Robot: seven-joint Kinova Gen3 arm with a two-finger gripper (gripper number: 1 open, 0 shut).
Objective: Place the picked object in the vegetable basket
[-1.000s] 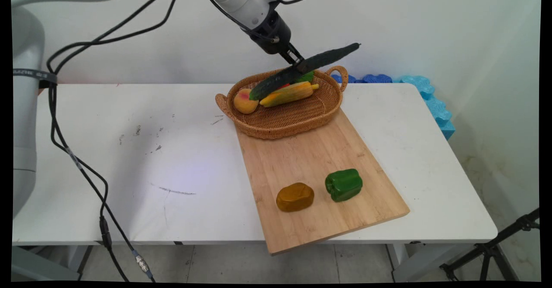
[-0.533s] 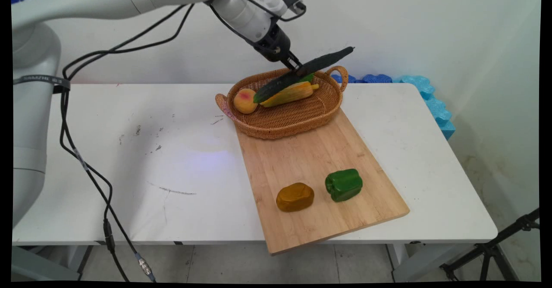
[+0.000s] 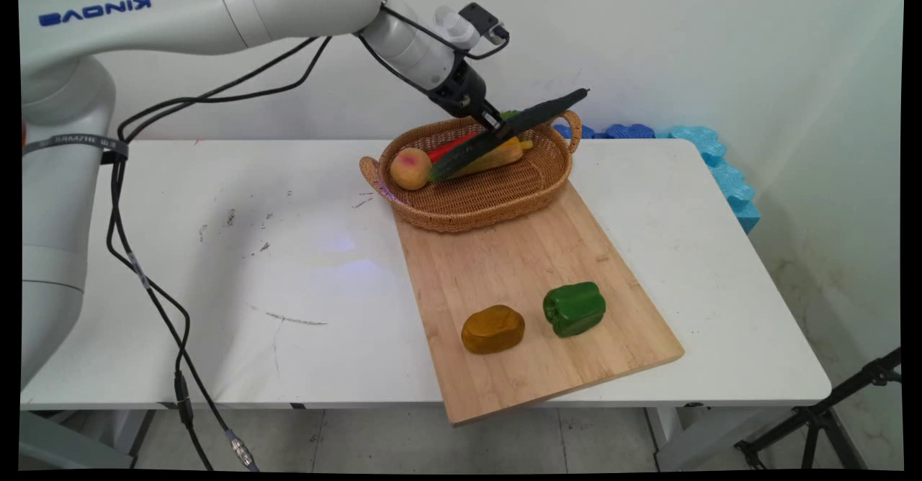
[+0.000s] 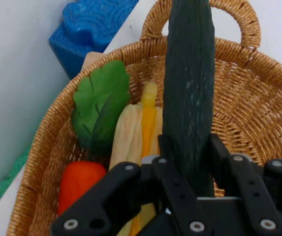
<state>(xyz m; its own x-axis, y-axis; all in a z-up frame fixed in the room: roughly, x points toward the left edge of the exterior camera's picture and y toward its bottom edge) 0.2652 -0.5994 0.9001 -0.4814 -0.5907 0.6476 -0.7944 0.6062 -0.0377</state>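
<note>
White wall behind a white worktop (image 3: 216,265); blue foam blocks (image 3: 709,157) along its far right edge. A wooden cutting board (image 3: 533,279) runs from mid worktop out past the near edge. A wicker basket (image 3: 482,196) sits on the board's far end.

Gripper (image 3: 497,129) is over the basket, closed tight on a long dark green cucumber (image 3: 536,114) approx. mid-length. Cucumber is tilted, low end down in the basket by the peach (image 3: 409,168), high end up past the basket's far handle. Hand view: cucumber (image 4: 190,88) runs straight up between the fingers (image 4: 219,152).

In the basket under it: corn cob (image 4: 136,132), carrot w/ green leaf top (image 4: 81,179). Carrot mostly hidden in main view. Fingertips themselves hard to make out.

Near end of board: brown potato (image 3: 493,329) and green bell pepper (image 3: 574,309), side by side, apart.
</note>
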